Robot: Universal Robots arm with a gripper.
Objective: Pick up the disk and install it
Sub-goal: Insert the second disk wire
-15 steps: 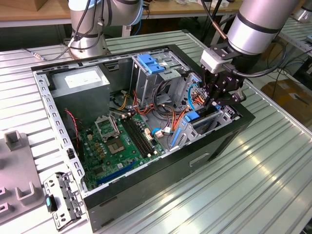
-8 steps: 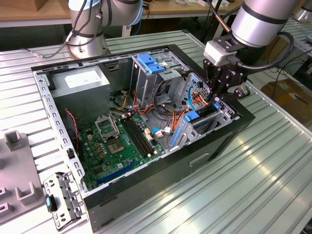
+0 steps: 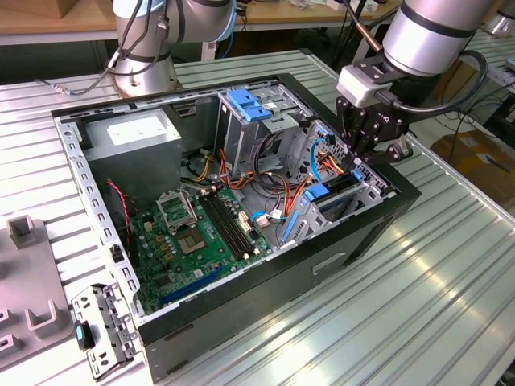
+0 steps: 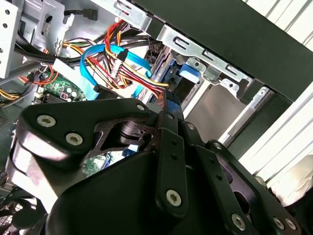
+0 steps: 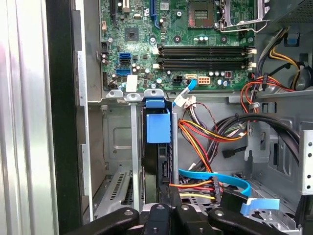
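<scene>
The fingers [image 3: 372, 154] seem clenched next to the disk [image 5: 158, 147] standing in its bay [image 5: 134, 147]; the cables [image 5: 210, 132] beside could snag it.

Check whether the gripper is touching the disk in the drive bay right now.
Cannot tell. In the first wrist view the gripper sits right at the end of the disk, but its own body hides the meeting point.
</scene>
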